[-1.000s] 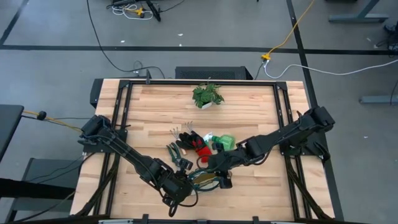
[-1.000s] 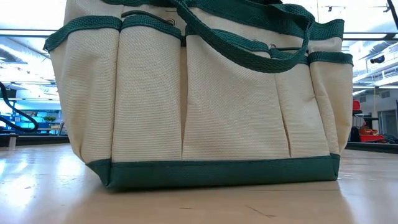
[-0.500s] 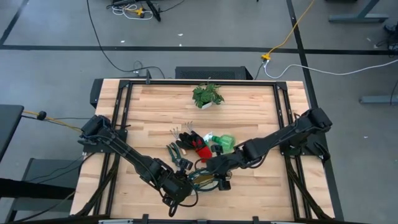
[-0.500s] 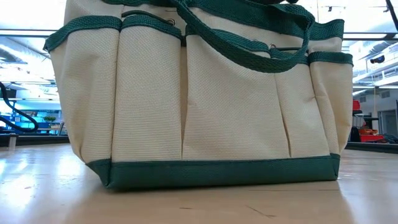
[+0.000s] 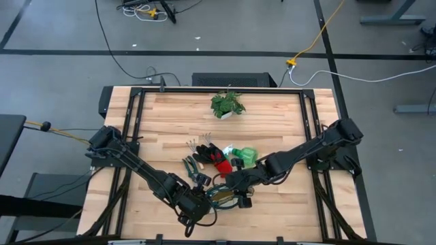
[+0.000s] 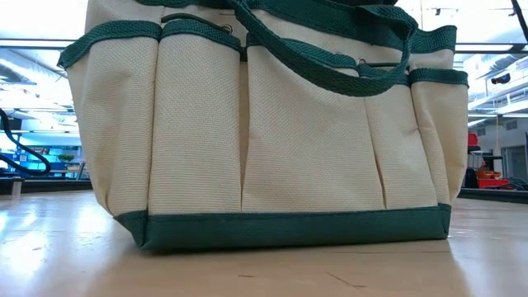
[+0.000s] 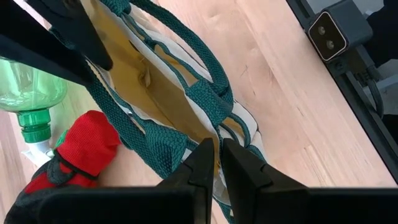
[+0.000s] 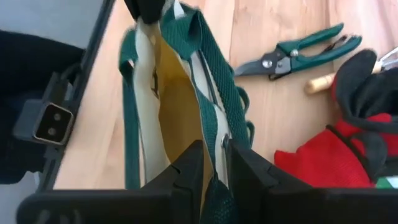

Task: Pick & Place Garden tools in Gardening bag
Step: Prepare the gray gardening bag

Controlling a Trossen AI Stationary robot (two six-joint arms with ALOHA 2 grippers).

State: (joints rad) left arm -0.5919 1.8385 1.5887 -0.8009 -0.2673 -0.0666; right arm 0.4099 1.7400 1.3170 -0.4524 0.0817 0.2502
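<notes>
Standing at the table's near edge, the bag [image 5: 223,197] had grippers at opposite rims, apparently to spread its mouth (nothing seen inside yet). The left gripper [image 7: 213,163] and right gripper [image 8: 211,163] were each part open around rim fabric. The tools [image 5: 214,156] lay just behind it.

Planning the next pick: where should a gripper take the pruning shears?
Across both green handles just behind the pivot, from straight above: the pruning shears lie flat and closed on the table. Left gripper and right gripper are both part open around the gardening bag rim.
</notes>
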